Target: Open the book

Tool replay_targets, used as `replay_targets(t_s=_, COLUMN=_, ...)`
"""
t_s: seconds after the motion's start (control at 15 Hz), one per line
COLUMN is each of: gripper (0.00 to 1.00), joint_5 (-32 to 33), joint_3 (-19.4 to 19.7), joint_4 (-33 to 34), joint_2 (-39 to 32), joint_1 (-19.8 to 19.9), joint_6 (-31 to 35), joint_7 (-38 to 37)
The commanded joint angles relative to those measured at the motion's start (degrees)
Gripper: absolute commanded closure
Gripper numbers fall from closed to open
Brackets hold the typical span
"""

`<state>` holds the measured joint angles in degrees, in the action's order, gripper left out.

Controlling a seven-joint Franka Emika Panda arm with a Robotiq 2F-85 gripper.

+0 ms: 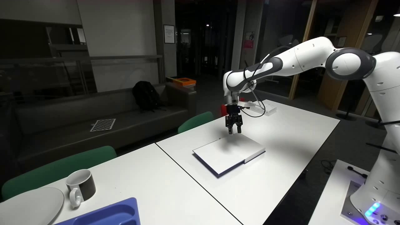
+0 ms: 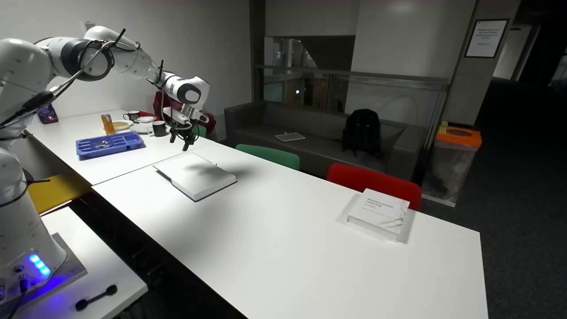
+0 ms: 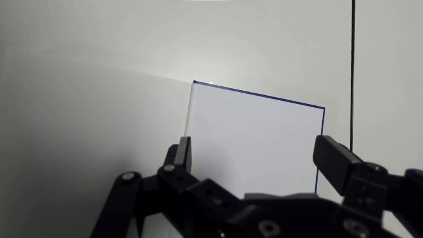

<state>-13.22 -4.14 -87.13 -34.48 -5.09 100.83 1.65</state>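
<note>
The book (image 1: 229, 153) lies open and flat on the white table, also in an exterior view (image 2: 199, 177). White pages face up and a thin dark blue cover edge shows. A thick page block is on one half and a thin cover half is on the other. In the wrist view, the thin half of the book (image 3: 257, 122) shows between the fingers. My gripper (image 1: 234, 129) is open and empty. It hangs above the table near the book's far edge, apart from it, and also shows in an exterior view (image 2: 179, 144). In the wrist view, my gripper (image 3: 252, 140) has its fingers wide apart.
A white block-like book (image 2: 378, 212) lies at one table end. A bright blue tray (image 2: 108, 144), a mug (image 1: 80, 186) and a plate (image 1: 31, 206) stand at the other end. Green chairs (image 1: 59, 168) and a red chair (image 2: 376, 181) line the far edge.
</note>
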Motion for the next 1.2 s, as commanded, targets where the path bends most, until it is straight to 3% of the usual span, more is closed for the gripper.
replay_targets(t_s=0.0, gripper=0.0, joint_5=3.68, joint_3=0.49, joint_4=0.92, joint_2=0.45, joint_1=-1.21, joint_6=1.53, joint_7=-2.62)
replay_targets(t_s=0.33, gripper=0.0, joint_5=15.36, joint_3=1.85, joint_4=-5.88, joint_2=4.12, joint_1=-4.1, joint_6=16.64, joint_7=-3.86)
replay_targets(t_s=0.6, gripper=0.0, joint_5=17.75, joint_3=1.88, joint_4=-10.92, joint_2=7.02, joint_1=-4.07, joint_6=27.26, joint_7=-6.9)
replay_targets(t_s=0.73, gripper=0.0, joint_5=16.59, joint_3=1.6, joint_4=-13.49, joint_2=9.07, joint_1=-3.29, joint_6=29.51, joint_7=-7.1)
replay_targets(t_s=0.8, gripper=0.0, joint_5=16.54, joint_3=1.12, joint_4=-7.32, joint_2=3.88, joint_1=-3.51, joint_6=26.47, joint_7=-5.82)
replay_targets(t_s=1.13, gripper=0.0, joint_5=16.57, joint_3=1.25, joint_4=-10.11, joint_2=6.49, joint_1=-3.3, joint_6=27.38, joint_7=-6.06)
